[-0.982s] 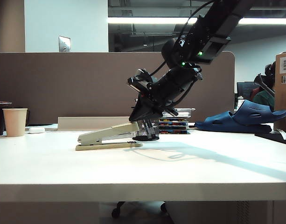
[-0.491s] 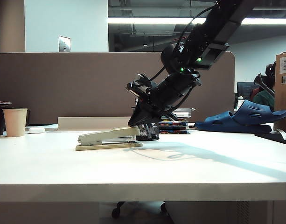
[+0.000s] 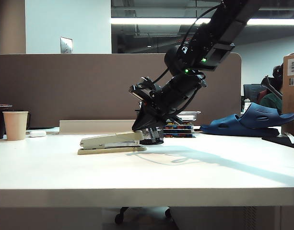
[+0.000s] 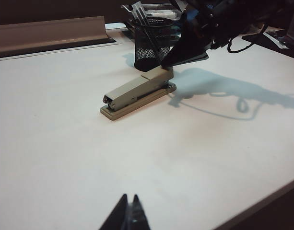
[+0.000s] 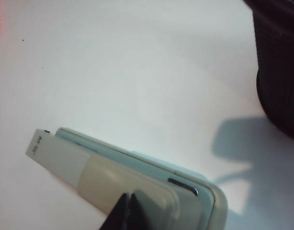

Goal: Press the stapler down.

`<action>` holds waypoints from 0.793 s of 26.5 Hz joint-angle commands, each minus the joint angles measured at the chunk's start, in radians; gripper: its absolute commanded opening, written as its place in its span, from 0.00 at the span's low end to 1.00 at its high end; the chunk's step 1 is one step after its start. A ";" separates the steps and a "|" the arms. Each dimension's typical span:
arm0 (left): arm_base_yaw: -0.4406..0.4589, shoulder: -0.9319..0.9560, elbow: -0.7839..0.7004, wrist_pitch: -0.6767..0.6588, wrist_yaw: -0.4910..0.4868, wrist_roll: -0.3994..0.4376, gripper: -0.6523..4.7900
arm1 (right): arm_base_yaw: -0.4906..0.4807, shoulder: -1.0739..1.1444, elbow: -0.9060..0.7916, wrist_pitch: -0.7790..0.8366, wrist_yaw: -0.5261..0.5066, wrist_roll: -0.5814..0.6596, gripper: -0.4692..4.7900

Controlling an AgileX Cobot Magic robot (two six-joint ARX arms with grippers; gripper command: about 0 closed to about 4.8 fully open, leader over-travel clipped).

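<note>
The beige-grey stapler [image 3: 111,142] lies on the white table [image 3: 147,172], its top arm pushed down nearly flat onto the tan base. My right gripper [image 3: 137,128] is shut, and its tips rest on the right end of the top arm. In the right wrist view the shut tips [image 5: 128,195] touch the stapler [image 5: 137,177] top. The left wrist view shows the stapler [image 4: 137,91] lying far ahead, with the right gripper [image 4: 167,63] on it. My left gripper [image 4: 129,196] is shut and empty, low over bare table.
A black mesh pen cup [image 3: 151,134] stands just behind the stapler. A paper cup [image 3: 15,125] and a small white oblong [image 3: 37,133] sit at the left. Blue slippers [image 3: 252,122] and stacked books [image 3: 178,127] are at the right rear.
My right gripper has moved down with the stapler's top arm under it. The arm was raised at its right end a second ago and now lies nearly flat.
</note>
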 commanded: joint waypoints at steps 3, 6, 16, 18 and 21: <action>0.000 0.000 0.003 -0.014 0.004 0.000 0.11 | 0.002 0.010 -0.005 -0.050 0.023 -0.003 0.07; 0.000 0.000 0.003 -0.014 0.004 0.000 0.11 | 0.002 0.015 -0.005 -0.050 0.022 -0.003 0.07; 0.000 0.000 0.003 -0.014 0.004 0.000 0.11 | 0.002 0.022 -0.005 -0.054 0.020 -0.003 0.07; 0.000 0.000 0.003 -0.014 0.004 0.000 0.11 | 0.001 0.022 -0.005 -0.054 0.020 -0.003 0.07; 0.000 0.000 0.003 -0.014 0.004 0.000 0.11 | 0.002 0.031 -0.005 -0.055 0.020 -0.003 0.07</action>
